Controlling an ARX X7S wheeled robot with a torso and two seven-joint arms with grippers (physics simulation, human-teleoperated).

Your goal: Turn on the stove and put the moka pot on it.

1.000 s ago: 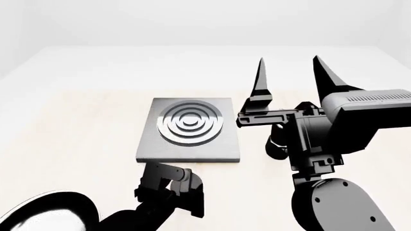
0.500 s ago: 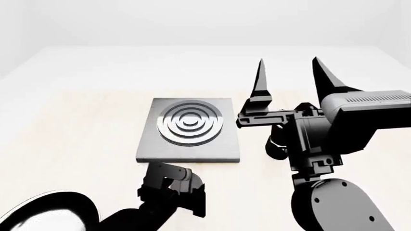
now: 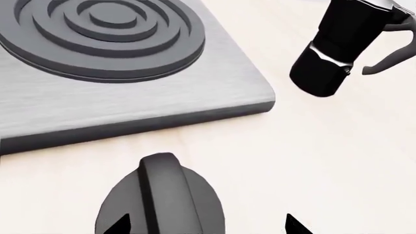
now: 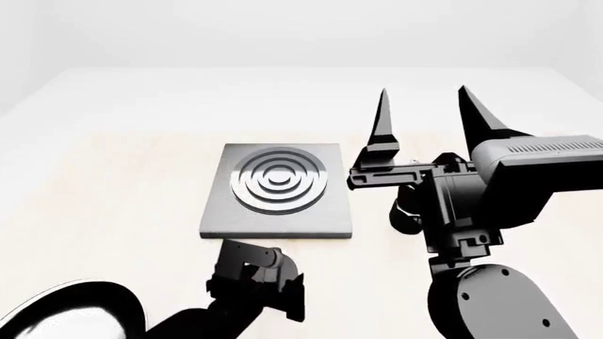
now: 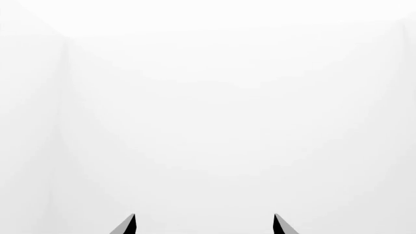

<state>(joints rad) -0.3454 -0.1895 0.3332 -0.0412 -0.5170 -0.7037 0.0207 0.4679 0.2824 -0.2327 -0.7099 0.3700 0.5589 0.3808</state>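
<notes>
The stove [image 4: 278, 187] is a grey square slab with raised rings [image 3: 117, 29], lying mid-table. Its round black knob [image 3: 162, 197] sits on the table just in front of the slab. My left gripper [image 3: 206, 226] hovers over the knob, open, its tips wide apart with the knob nearer one tip and not touching either. In the head view the left gripper [image 4: 256, 282] hides part of the knob. The black moka pot [image 3: 338, 44] stands beside the stove's corner, mostly hidden behind my right arm in the head view. My right gripper [image 4: 426, 116] points upward, open and empty.
The pale table [image 4: 113, 176] stretches around the stove. A round black-and-white part of the robot [image 4: 66, 314] fills the lower left corner. My bulky right arm [image 4: 490, 212] stands right of the stove. The right gripper [image 5: 204, 225] faces only white wall.
My left gripper has crept slightly to the right, staying over the knob. The right arm, stove and moka pot have stayed put.
</notes>
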